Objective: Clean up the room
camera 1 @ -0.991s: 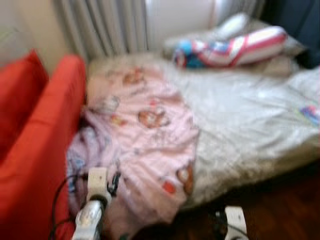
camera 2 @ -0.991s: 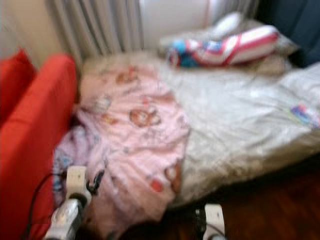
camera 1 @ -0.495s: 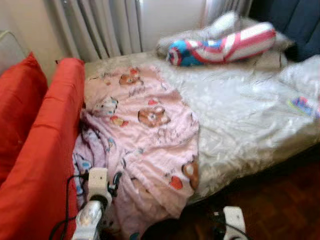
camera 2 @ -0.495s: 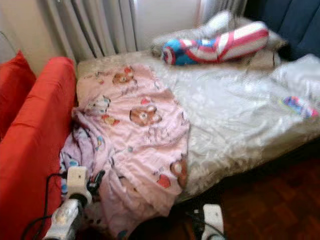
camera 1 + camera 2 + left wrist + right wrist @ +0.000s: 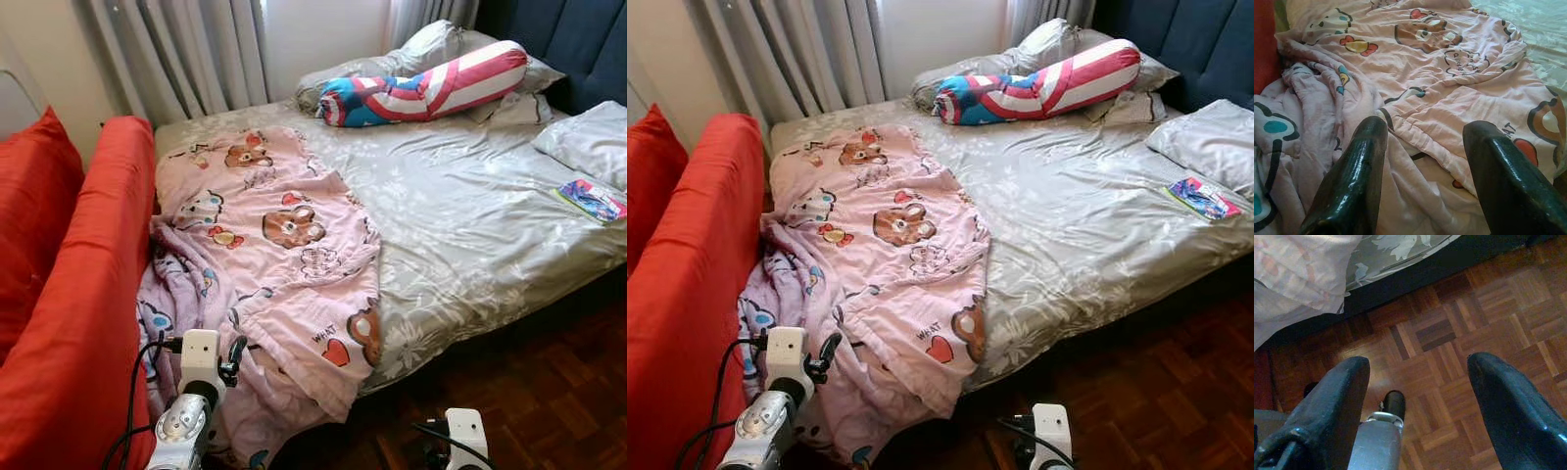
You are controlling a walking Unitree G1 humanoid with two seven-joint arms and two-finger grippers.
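Note:
A pink blanket [image 5: 274,255] printed with bears and hearts lies crumpled over the left side of the bed [image 5: 460,225], its lower end hanging off the front edge. My left gripper [image 5: 1427,126] hovers open just above the bunched folds of this blanket [image 5: 1440,73], holding nothing. The left arm [image 5: 186,421] rises at the bottom of the left eye view, by the blanket's hanging corner. My right gripper [image 5: 1419,363] is open and high over the parquet floor [image 5: 1474,308], beside the bed's edge.
A red sofa [image 5: 69,294] stands tight against the bed's left side. On the grey sheet lie a striped bolster [image 5: 421,83], grey pillows [image 5: 593,142] and a colourful book [image 5: 593,199]. Curtains [image 5: 176,49] hang behind. Dark parquet [image 5: 549,392] runs along the front.
The head camera has steadied and swung a little, so the picture is now sharp and shows more of the bed's right side. Nothing on the bed has moved; both arms have shifted a little.

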